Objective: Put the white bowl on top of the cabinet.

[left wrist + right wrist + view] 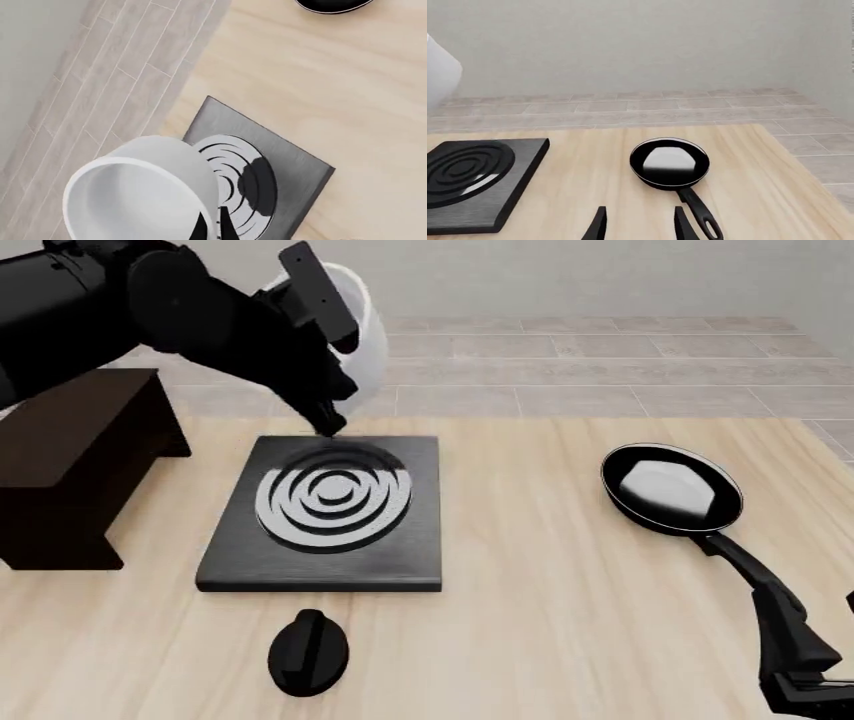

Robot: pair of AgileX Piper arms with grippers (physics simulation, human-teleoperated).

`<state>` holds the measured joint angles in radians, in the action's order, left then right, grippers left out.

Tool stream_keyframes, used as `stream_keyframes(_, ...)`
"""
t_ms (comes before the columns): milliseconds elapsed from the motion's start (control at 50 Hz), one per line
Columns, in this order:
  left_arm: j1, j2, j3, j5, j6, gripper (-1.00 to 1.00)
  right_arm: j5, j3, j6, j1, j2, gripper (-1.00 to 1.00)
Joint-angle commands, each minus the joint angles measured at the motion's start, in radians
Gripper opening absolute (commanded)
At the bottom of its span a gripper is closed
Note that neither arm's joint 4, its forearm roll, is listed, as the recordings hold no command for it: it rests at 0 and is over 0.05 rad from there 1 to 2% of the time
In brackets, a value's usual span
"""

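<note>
- Knob (308,651) lies nearest on the tabletop (561,620), a black dial in front of the stove and out of play.
- Right pincer (638,224) sits low at the near right corner, fingers parted and empty, its tips beside the pan's handle without touching it. It has no part in this step.
- Pan (670,489) rests on the right side, well apart from the bowl and the cabinet.
- Stove (327,512) lies mid-tabletop, directly under the lifted load.
- Left pincer (210,226) is clamped on the bowl's wall at the rim, seen from the wrist as two dark fingertips straddling the white edge.
- Bowl (358,330) hangs in the air above the stove's far edge, tipped on its side.
- Cabinet (67,455) stands at the left edge, its flat top bare where visible, partly hidden by the arm.
- Carrying well, as I judge it: swing left at this height to clear the cabinet's edge, level the bowl so its base faces down, centre it over the top, lower until it seats, then release.
</note>
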<state>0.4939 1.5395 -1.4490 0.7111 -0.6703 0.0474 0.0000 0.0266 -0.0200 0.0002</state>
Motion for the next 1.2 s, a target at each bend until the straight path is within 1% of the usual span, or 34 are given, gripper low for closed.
stream_keyframes(20, -0.144, -0.045, -0.044, 0.029, 0.017, -1.00, -0.001, 0.000, 0.001, -0.002, 0.000, 1.00)
stream_keyframes(80, -0.199, -0.051, -0.038, 0.033, 0.019, -1.00, 0.000, 0.000, 0.000, -0.002, 0.000, 1.00)
stream_keyframes(100, -0.202, -0.055, -0.034, 0.034, 0.017, -1.00, 0.000, 0.000, 0.001, -0.002, 0.000, 1.00)
stream_keyframes(140, -0.230, -0.058, -0.043, 0.044, 0.035, -1.00, 0.000, 0.000, 0.000, -0.002, 0.000, 1.00)
stream_keyframes(180, -0.265, -0.070, -0.037, 0.044, 0.021, -1.00, 0.000, 0.000, 0.000, -0.002, 0.000, 1.00)
stream_keyframes(220, -0.301, -0.061, -0.072, 0.051, 0.052, -1.00, 0.001, 0.000, -0.001, -0.002, 0.000, 1.00)
stream_keyframes(260, -0.324, -0.059, -0.072, 0.054, 0.049, -1.00, 0.001, 0.000, -0.001, -0.001, 0.000, 1.00)
stream_keyframes(340, -0.347, -0.062, -0.069, 0.062, 0.059, -1.00, 0.001, 0.000, 0.001, -0.003, 0.000, 1.00)
stream_keyframes(380, -0.375, -0.060, -0.076, 0.061, 0.072, -1.00, 0.002, 0.000, 0.000, -0.002, 0.000, 1.00)
stream_keyframes(440, -0.383, -0.068, -0.071, 0.071, 0.085, -1.00, 0.003, 0.000, 0.000, -0.003, 0.000, 1.00)
stream_keyframes(460, -0.401, -0.075, -0.055, 0.063, 0.090, -1.00, 0.002, 0.000, 0.000, -0.004, 0.000, 1.00)
stream_keyframes(580, -0.449, -0.086, -0.037, 0.053, 0.123, -1.00, 0.003, 0.000, 0.001, -0.005, 0.000, 1.00)
stream_keyframes(640, -0.457, -0.093, -0.028, 0.050, 0.127, -1.00, 0.005, 0.000, 0.002, -0.006, 0.000, 1.00)
stream_keyframes(680, -0.491, -0.096, -0.021, 0.044, 0.135, -1.00, 0.005, 0.000, 0.004, -0.009, 0.000, 1.00)
stream_keyframes(720, -0.503, -0.104, 0.006, 0.034, 0.133, -1.00, 0.005, 0.000, 0.003, -0.008, 0.000, 1.00)
stream_keyframes(740, -0.527, -0.099, 0.016, 0.034, 0.125, -1.00, 0.006, 0.000, 0.003, -0.008, 0.000, 1.00)
stream_keyframes(760, -0.519, -0.107, 0.015, 0.034, 0.148, -1.00, 0.006, 0.000, 0.003, -0.009, 0.000, 1.00)
stream_keyframes(780, -0.522, -0.111, 0.036, 0.021, 0.142, -1.00, 0.005, 0.000, 0.003, -0.009, 0.000, 1.00)
stream_keyframes(820, -0.536, -0.111, 0.047, 0.011, 0.161, -1.00, 0.005, 0.000, 0.004, -0.009, 0.000, 1.00)
stream_keyframes(860, -0.537, -0.111, 0.053, 0.007, 0.164, -1.00, 0.005, 0.000, 0.004, -0.009, 0.000, 1.00)
stream_keyframes(920, -0.557, -0.120, 0.087, -0.011, 0.159, -1.00, 0.005, 0.000, 0.003, -0.009, 0.000, 1.00)
stream_keyframes(980, -0.563, -0.131, 0.093, -0.007, 0.159, -1.00, 0.005, 0.000, 0.003, -0.009, 0.000, 1.00)
stream_keyframes(1040, -0.598, -0.130, 0.103, -0.019, 0.138, -1.00, 0.005, 0.000, 0.002, -0.008, 0.000, 1.00)
stream_keyframes(1120, -0.621, -0.126, 0.108, -0.029, 0.137, -1.00, 0.005, 0.000, 0.002, -0.008, 0.000, 1.00)
stream_keyframes(1160, -0.646, -0.129, 0.134, -0.045, 0.103, -1.00, 0.005, 0.000, 0.001, -0.008, 0.000, 1.00)
stream_keyframes(1180, -0.646, -0.129, 0.134, -0.045, 0.103, -1.00, 0.005, 0.000, 0.001, -0.008, 0.000, 1.00)
stream_keyframes(1200, -0.665, -0.131, 0.144, -0.051, 0.085, -1.00, 0.005, 0.000, 0.001, -0.008, 0.000, 1.00)
